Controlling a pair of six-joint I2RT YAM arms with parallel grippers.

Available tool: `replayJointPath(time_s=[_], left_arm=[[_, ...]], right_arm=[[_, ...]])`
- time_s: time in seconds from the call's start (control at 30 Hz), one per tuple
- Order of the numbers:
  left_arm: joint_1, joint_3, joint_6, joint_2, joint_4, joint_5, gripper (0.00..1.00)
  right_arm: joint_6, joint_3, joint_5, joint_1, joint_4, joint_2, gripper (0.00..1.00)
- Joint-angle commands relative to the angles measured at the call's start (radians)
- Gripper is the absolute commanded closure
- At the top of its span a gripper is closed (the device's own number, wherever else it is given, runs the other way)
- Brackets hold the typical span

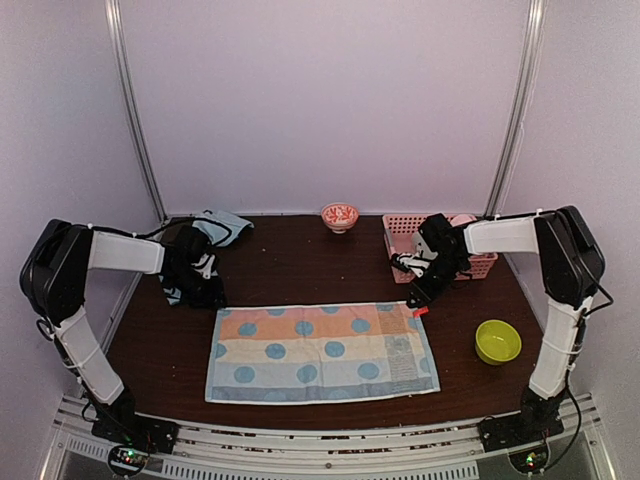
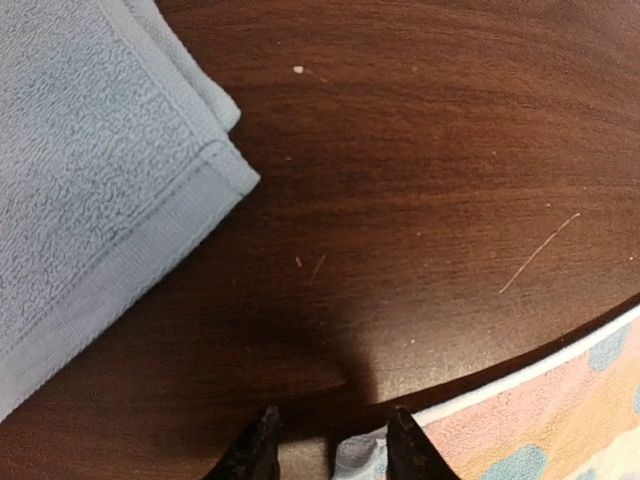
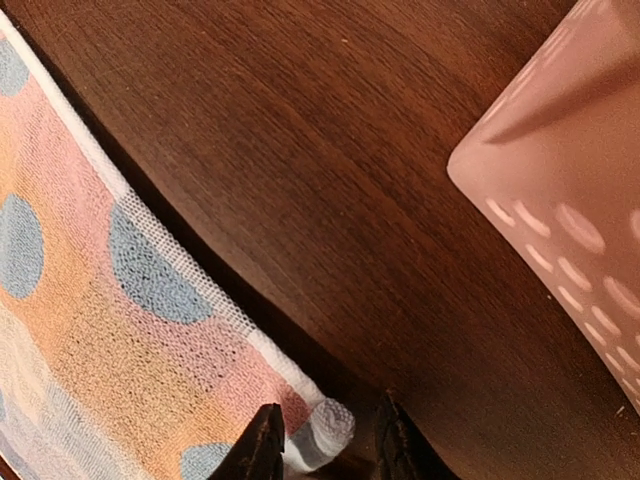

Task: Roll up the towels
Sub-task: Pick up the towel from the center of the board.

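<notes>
Spotted towel (image 1: 322, 352): spread flat at 6 o'clock on the table (image 1: 300, 270).
Plain towel (image 2: 90, 170): bunched at 10 o'clock.
Pink basket (image 1: 402, 226): 2 o'clock, contents unclear.
Left gripper (image 2: 330, 452): partly open, astride the spotted towel's 10 o'clock corner.
Right gripper (image 3: 325, 448): partly open around the curled 2 o'clock corner.
Left arm (image 1: 120, 252), right arm (image 1: 505, 236): reaching inward, wrists tipped down.

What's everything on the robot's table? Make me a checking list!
Surface: dark wooden table.
Job's things: spotted towel flat near the front; plain towel bunched far left.
Clutter: pink basket, green bowl, small red bowl.
Grippers: left gripper and right gripper open, fingers straddling the spotted towel's far corners.
Cables: black wire by the plain towel.
Surroundings: pale walls, metal strips.
</notes>
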Motion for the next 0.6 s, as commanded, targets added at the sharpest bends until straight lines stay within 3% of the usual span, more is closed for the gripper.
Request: replayJointPath(time_s=[0.0, 0.1, 0.4, 0.5, 0.57], left_arm=[[0.007, -0.017, 0.020, 0.006, 0.045, 0.034, 0.69], [0.007, -0.033, 0.025, 0.006, 0.054, 0.045, 0.78], [0.007, -0.028, 0.035, 0.005, 0.049, 0.076, 0.99], [0.007, -0.020, 0.048, 0.004, 0.052, 0.089, 1.00], [0.007, -0.020, 0.057, -0.006, 0.065, 0.104, 1.00]], right_arm=[[0.013, 0.013, -0.045, -0.009, 0.033, 0.030, 0.68], [0.026, 0.018, -0.065, -0.015, 0.043, 0.038, 0.71], [0.032, 0.027, -0.077, -0.035, 0.035, 0.039, 0.91], [0.029, 0.028, -0.098, -0.047, 0.030, 0.029, 1.00], [0.025, 0.028, -0.108, -0.055, 0.024, 0.016, 1.00]])
